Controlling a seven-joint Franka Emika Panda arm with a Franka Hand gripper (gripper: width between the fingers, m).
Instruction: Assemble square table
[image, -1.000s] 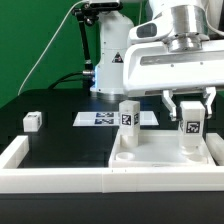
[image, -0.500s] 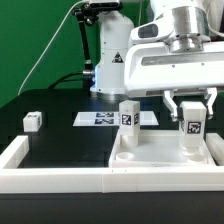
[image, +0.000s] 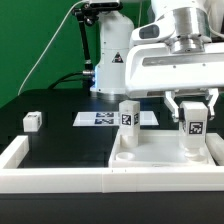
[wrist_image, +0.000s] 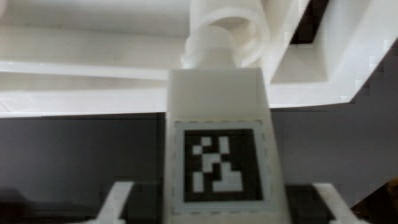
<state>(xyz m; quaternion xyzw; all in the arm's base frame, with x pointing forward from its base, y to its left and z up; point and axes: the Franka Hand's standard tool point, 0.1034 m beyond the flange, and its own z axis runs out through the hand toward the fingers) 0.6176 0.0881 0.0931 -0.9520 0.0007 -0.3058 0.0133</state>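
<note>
Grips the held leg (image: 192, 128) in the gripper (image: 192, 112), fingers (image: 173, 104) pinching its two sides, neither spread wide nor pressed together. Holds it upright, tag toward the exterior view, upper part between the fingers and lower end down at the slab (image: 160, 150), at the near corner on the exterior view's right. Cannot tell whether that end sits in a socket or only touches the slab.

From the wrist view, looks at a slant along the held leg (wrist_image: 222, 140). Has it filling the middle, tag toward the camera, with one of the fingers (wrist_image: 118, 198) just beside each flank and the gripper (wrist_image: 222, 205) centred on it. Shows beyond the leg's far end the slab (wrist_image: 80, 85) and a rounded form (wrist_image: 228, 30) at its corner, too blurred to name.

Has the standing leg (image: 128, 114) upright at the slab's far corner on the exterior view's left, apart from the fingers. Has the loose leg (image: 33, 120) on the black table (image: 60, 140), well apart from the gripper, toward the exterior view's left. Shows the marker board (image: 100, 118) flat on the table behind the slab, and the wall (image: 60, 178) just beside the slab's near edge.
</note>
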